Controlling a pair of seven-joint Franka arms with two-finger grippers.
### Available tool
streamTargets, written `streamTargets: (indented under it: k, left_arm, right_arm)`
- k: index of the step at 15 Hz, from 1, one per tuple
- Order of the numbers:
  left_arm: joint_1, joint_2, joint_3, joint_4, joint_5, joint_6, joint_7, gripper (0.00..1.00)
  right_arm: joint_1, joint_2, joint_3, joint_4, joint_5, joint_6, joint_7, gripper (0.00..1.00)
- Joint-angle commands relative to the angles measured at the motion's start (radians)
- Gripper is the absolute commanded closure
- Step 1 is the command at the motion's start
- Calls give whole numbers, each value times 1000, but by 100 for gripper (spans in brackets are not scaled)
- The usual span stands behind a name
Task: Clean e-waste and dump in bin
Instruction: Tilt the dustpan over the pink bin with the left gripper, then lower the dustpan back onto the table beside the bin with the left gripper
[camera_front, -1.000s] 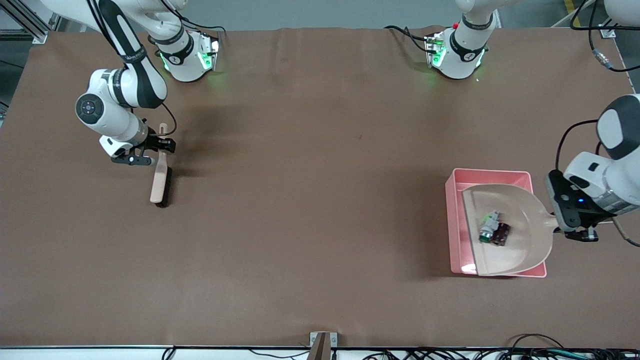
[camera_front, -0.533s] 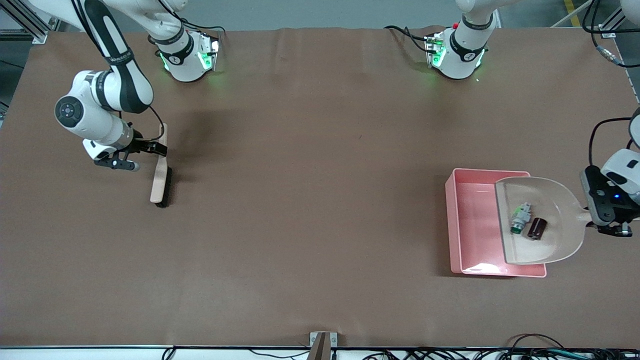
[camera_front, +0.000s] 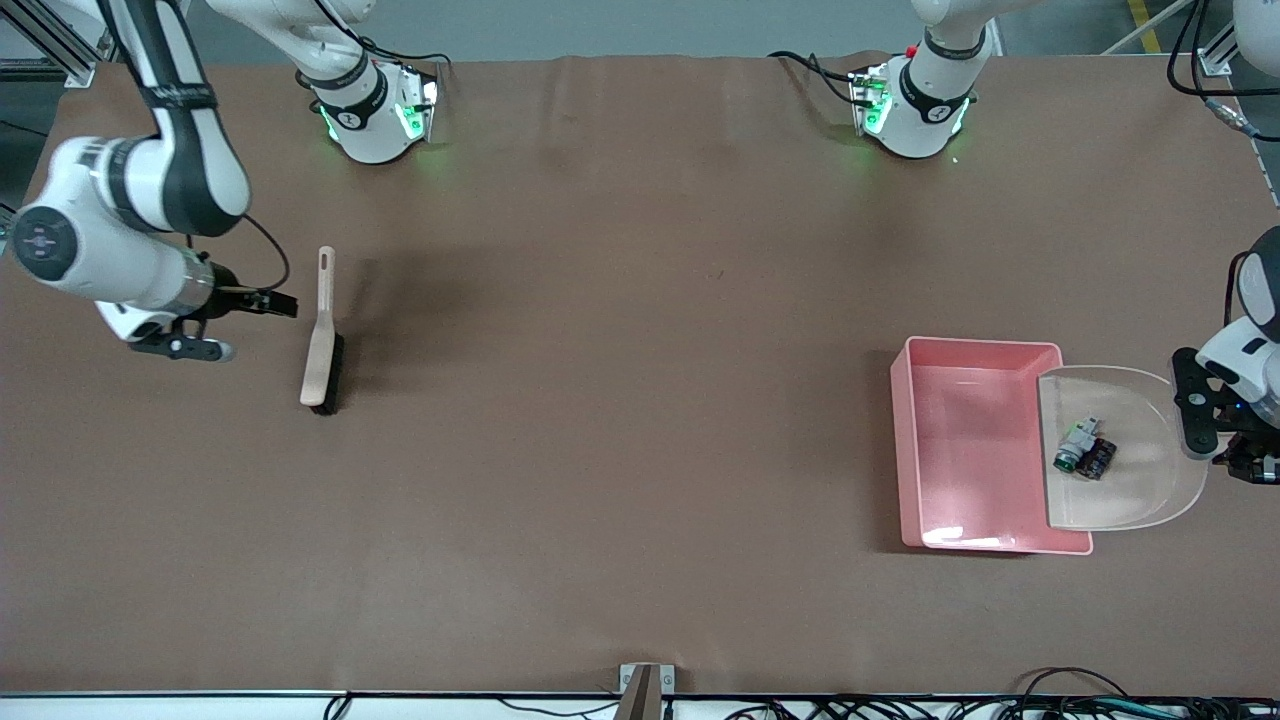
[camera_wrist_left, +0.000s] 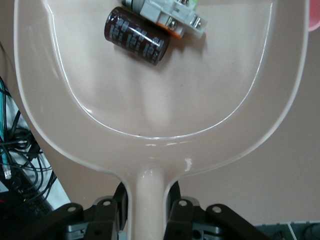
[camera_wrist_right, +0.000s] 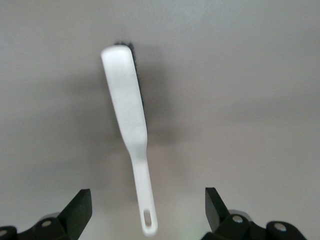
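Note:
The e-waste lies in a beige dustpan (camera_front: 1135, 480): a white component with a green end (camera_front: 1077, 444) touching a dark block (camera_front: 1097, 459). My left gripper (camera_front: 1215, 447) is shut on the dustpan's handle (camera_wrist_left: 148, 192) and holds the pan over the bin's edge at the left arm's end. The left wrist view shows the dark block (camera_wrist_left: 135, 36) and the white component (camera_wrist_left: 167, 12) near the pan's (camera_wrist_left: 160, 105) mouth. The pink bin (camera_front: 965, 450) has nothing in it. My right gripper (camera_front: 275, 302) hangs open beside the brush (camera_front: 322, 345), apart from it.
The brush (camera_wrist_right: 127, 125) lies flat on the brown table, bristles down, its handle end between my right gripper's (camera_wrist_right: 148, 210) spread fingers in the right wrist view. Both robot bases stand along the table's edge farthest from the front camera. Cables hang off the table at the left arm's end.
The left arm has drawn the dustpan with the e-waste off the bin's middle toward the left arm's end. The right gripper opened, let go of the brush and backed away from it.

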Motion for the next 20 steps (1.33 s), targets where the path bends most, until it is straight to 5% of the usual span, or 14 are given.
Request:
streamTargets:
  k: [1,9,16,20]
  left_arm:
    - [-25,-16,0,-9,87,-3,-52,100]
    - [-54,-30,-28,-7,170,-14,-110,100]
    - [-78,-38,-149,13,-120,-14,-349,100]
    - [-129,-15,-262,3,-137,-14,-533,100]
  right_arm:
    - [-1,1,5,211,-17,-182,4,0]
    - [-18,67,4,633,-3,-235,-26,0]
    - [-24,27,-1,667,-1,-306,-24,0]
    - [-18,4,4,666,-1,-313,-23,0]
